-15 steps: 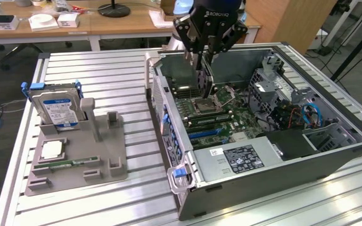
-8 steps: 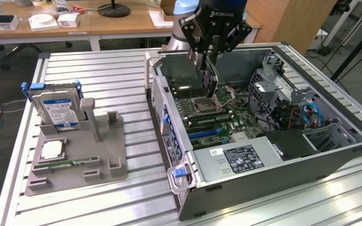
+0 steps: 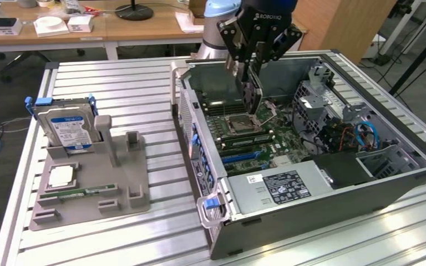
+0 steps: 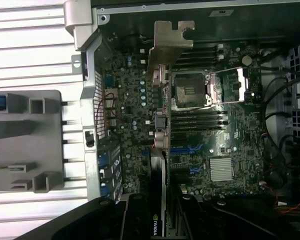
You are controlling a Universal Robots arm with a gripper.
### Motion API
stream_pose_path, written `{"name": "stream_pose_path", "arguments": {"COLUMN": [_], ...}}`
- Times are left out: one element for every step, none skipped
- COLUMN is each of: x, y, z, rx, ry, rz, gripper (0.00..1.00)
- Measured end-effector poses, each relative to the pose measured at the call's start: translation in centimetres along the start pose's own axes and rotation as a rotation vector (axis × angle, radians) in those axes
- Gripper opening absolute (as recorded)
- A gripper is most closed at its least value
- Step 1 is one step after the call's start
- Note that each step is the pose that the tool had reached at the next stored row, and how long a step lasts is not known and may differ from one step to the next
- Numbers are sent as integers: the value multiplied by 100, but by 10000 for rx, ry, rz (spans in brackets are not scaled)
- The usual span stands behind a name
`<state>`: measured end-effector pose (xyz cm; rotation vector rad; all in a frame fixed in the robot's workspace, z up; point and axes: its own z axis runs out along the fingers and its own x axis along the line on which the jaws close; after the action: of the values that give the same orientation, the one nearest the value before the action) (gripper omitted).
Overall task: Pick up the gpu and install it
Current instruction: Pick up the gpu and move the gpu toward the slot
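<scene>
**As the card hangs over the board, our claw grips it edge-down**

While we look into the open computer case (image 3: 324, 216) on the desk (image 3: 109, 83), our claw (image 3: 252, 71) is clamped on the gpu (image 3: 254, 97). We carry it upright so its connector edge faces the motherboard (image 3: 272, 148). Its silver bracket (image 4: 171, 42) points toward the case's rear wall, where it would fasten. It seems not yet seated in a slot, though that's hard to judge.

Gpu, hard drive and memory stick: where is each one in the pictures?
gpu (image 4: 170, 47), wrist view, on its silver end bracket.
hard drive (image 3: 69, 128), exterior view, on its blue-white label.
memory stick (image 3: 80, 193), exterior view, on the middle of its green board.
</scene>
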<state>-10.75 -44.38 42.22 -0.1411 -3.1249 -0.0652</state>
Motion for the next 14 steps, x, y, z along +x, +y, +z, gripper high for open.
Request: {"name": "stream_pose_path", "arguments": {"x": [-15,-29,-43,-58,-71,-84,-97,-109,-121,-133,-146,-158,-170,-181], "y": [1,3,4,5,7,8,9,10,11,12,13,14,15,16], "z": [0,-1,-1,-1,-1,-1,-1,-2,-2,-2,-2,-2,-2,-2], "rx": [0,1,1,1,1,1,1,1,1,1,1,1,1,1], "ry": [0,0,-1,0,0,0,0,0,0,0,0,0,0,0], "rz": [0,0,0,0,0,1,1,1,1,0,1,0,0,0], "gripper": [26,26,26,26,26,26,26,26,26,26,26,26,26,26]}}
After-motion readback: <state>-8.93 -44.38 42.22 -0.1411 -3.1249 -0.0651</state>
